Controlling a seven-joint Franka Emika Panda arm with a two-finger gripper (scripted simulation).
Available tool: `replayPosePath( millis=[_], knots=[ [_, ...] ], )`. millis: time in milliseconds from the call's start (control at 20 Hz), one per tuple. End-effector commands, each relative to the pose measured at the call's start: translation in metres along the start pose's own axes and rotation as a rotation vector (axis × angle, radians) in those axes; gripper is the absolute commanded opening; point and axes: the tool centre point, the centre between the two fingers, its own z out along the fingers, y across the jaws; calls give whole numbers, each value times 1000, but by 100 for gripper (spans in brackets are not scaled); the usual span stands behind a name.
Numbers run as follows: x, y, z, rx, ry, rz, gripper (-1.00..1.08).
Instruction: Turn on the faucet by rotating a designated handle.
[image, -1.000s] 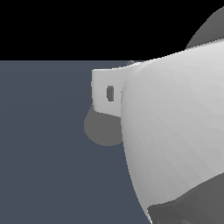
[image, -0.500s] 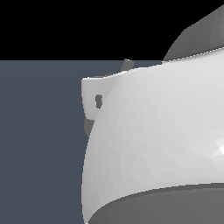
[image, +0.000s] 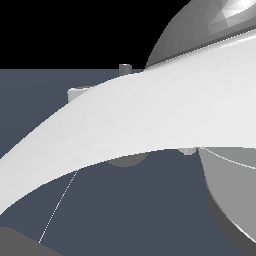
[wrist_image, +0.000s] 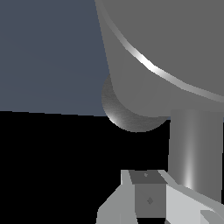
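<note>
pincer state i cannot tell, only its tip showing near the faucet; my arm has swung across the exterior view, suggesting i'm closing in.

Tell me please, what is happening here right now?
A white robot arm is working close to a grey faucet, and it fills most of the exterior view. In the wrist view the gripper sits just beside the faucet's thick body, next to a shiny grey cylinder that comes down from it. The pictures do not show clearly whether the gripper is open or shut, or whether it touches anything yet. The thin handle cannot be identified with certainty.
</note>
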Motion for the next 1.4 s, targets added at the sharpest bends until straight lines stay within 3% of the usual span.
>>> replayPosePath(
  millis=[0, 100, 150, 200, 1350],
  knots=[
    [-49, 44, 2, -65, -60, 58, -100],
    [-51, 47, 1, -67, -63, 58, -100],
    [-3, 12, -4, -4, 2, 17, -100],
    [4, 7, 1, 12, 19, 6, -100],
    [-27, 92, 0, -53, -49, 49, -100]
  ],
)
